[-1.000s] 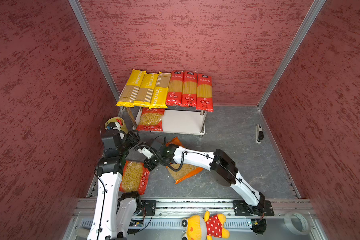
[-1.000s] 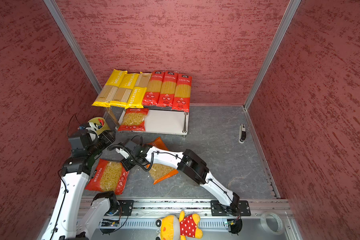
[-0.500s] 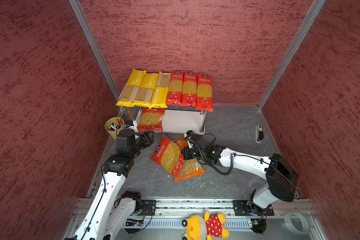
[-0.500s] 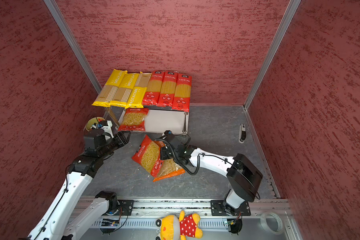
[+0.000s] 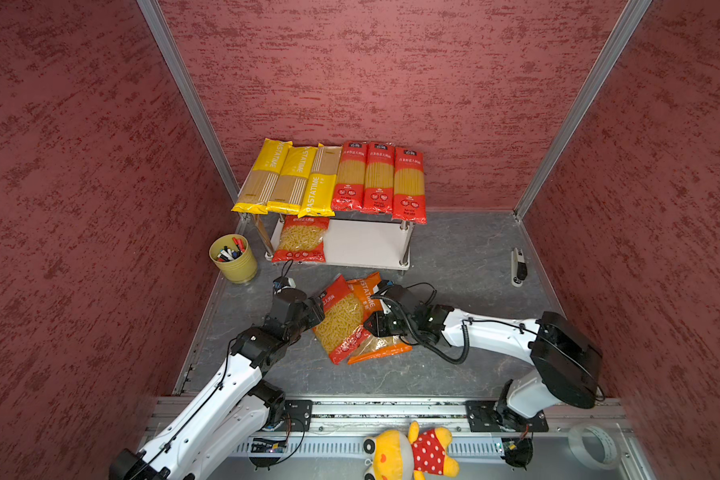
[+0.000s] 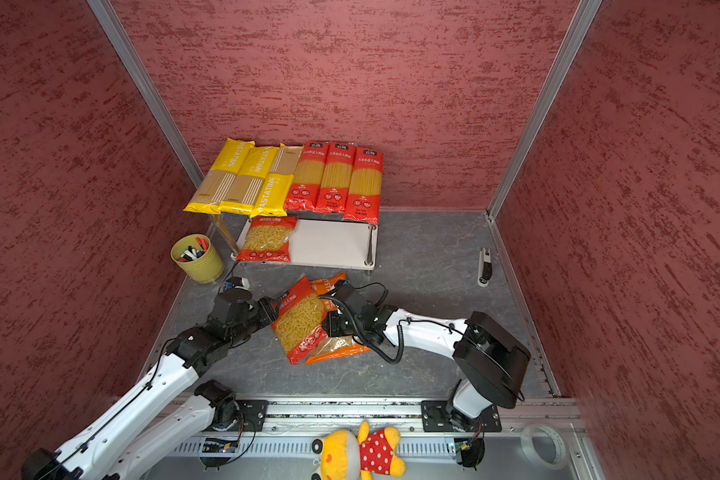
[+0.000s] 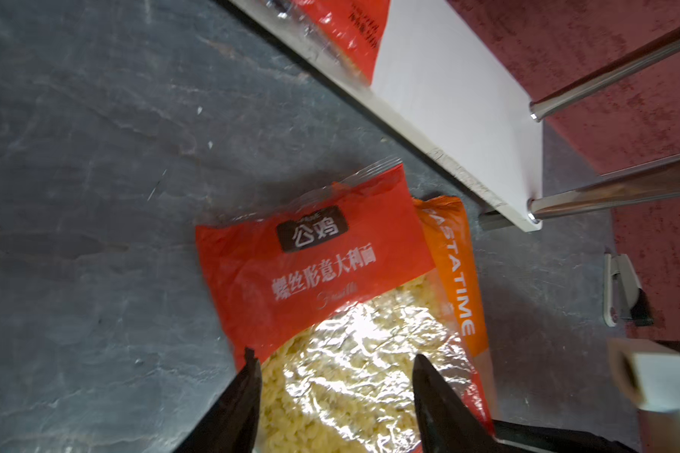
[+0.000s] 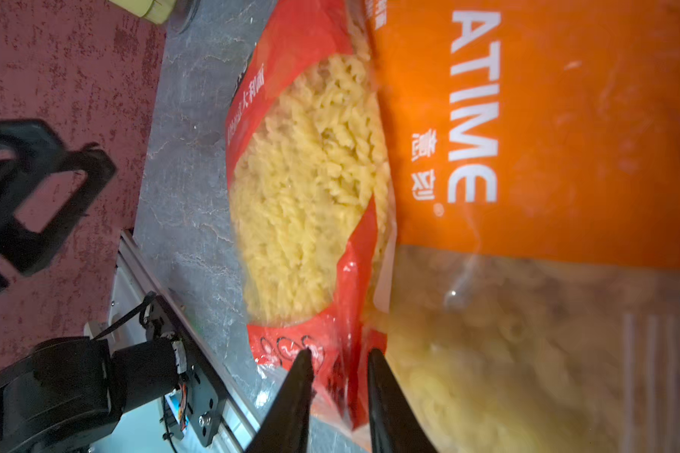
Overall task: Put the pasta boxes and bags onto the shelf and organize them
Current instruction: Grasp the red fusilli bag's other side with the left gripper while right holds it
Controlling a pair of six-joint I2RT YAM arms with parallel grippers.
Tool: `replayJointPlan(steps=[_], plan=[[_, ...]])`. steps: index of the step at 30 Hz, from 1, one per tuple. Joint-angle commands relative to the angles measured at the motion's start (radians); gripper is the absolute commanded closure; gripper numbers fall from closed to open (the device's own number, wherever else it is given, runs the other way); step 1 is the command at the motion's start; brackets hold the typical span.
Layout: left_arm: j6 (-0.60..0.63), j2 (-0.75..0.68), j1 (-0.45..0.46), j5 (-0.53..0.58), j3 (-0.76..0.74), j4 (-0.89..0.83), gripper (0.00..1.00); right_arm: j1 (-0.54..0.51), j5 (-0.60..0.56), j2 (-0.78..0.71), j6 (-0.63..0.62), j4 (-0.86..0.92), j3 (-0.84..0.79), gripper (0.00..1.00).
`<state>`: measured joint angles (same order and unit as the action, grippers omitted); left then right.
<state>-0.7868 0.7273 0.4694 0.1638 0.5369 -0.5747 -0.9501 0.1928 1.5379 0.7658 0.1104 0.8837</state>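
Note:
Three yellow spaghetti packs [image 5: 292, 178] and three red ones [image 5: 379, 178] cover the white shelf's top board. Its lower board [image 5: 366, 245] holds a red short-pasta bag [image 5: 300, 241] at its left end. On the floor in front, another red short-pasta bag [image 5: 341, 322] [image 6: 300, 320] lies partly over the orange macaroni bag [image 5: 381, 347] [image 8: 566, 157]. My left gripper [image 5: 319, 305] [image 7: 332, 357] is open, its fingers still above that red bag's left end. My right gripper [image 5: 371, 326] [image 8: 340, 351] is open a little, with the red bag's corner between its fingers.
A yellow pen cup [image 5: 233, 259] stands left of the shelf. A small white and black stapler-like tool [image 5: 518, 266] lies by the right wall. A plush toy [image 5: 408, 453] and a tape roll [image 5: 591, 446] sit on the front rail. Red walls close three sides.
The right gripper pulled the red bag from the floor's left side onto the orange bag, then parted its jaws. The left arm swung from beside the cup to the bag's left end.

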Motion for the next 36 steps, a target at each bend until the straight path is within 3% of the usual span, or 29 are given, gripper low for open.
replayJointPlan(steps=[1, 5, 10, 17, 21, 25, 28, 32, 36], plan=[[-0.101, -0.037, 0.038, 0.093, -0.027, -0.078, 0.33, 0.045, 0.029, -0.079, -0.086, 0.047, 0.019, 0.62], [-0.178, -0.039, 0.094, 0.170, -0.059, -0.148, 0.28, 0.106, 0.073, -0.090, -0.085, -0.018, 0.021, 0.54], [-0.286, -0.044, 0.131, 0.099, -0.159, -0.028, 0.28, 0.114, 0.102, 0.041, -0.055, -0.114, 0.081, 0.49], [-0.293, 0.021, 0.139, 0.055, -0.210, 0.098, 0.29, 0.108, 0.130, 0.185, -0.026, -0.146, 0.142, 0.49], [-0.293, 0.051, 0.134, 0.027, -0.250, 0.219, 0.37, 0.071, 0.145, 0.215, 0.011, -0.176, 0.135, 0.57], [-0.230, 0.091, 0.080, -0.010, -0.232, 0.251, 0.45, 0.022, 0.208, 0.217, 0.061, -0.216, 0.106, 0.78], [-0.176, 0.101, -0.013, -0.133, -0.260, 0.377, 0.54, -0.008, 0.231, 0.191, 0.078, -0.210, 0.067, 0.85], [-0.087, 0.135, -0.104, -0.259, -0.223, 0.432, 0.60, -0.013, 0.255, 0.161, 0.060, -0.181, 0.049, 0.85], [-0.052, 0.127, -0.126, -0.253, -0.168, 0.346, 0.57, -0.006, 0.250, 0.166, 0.061, -0.180, 0.056, 0.70]])
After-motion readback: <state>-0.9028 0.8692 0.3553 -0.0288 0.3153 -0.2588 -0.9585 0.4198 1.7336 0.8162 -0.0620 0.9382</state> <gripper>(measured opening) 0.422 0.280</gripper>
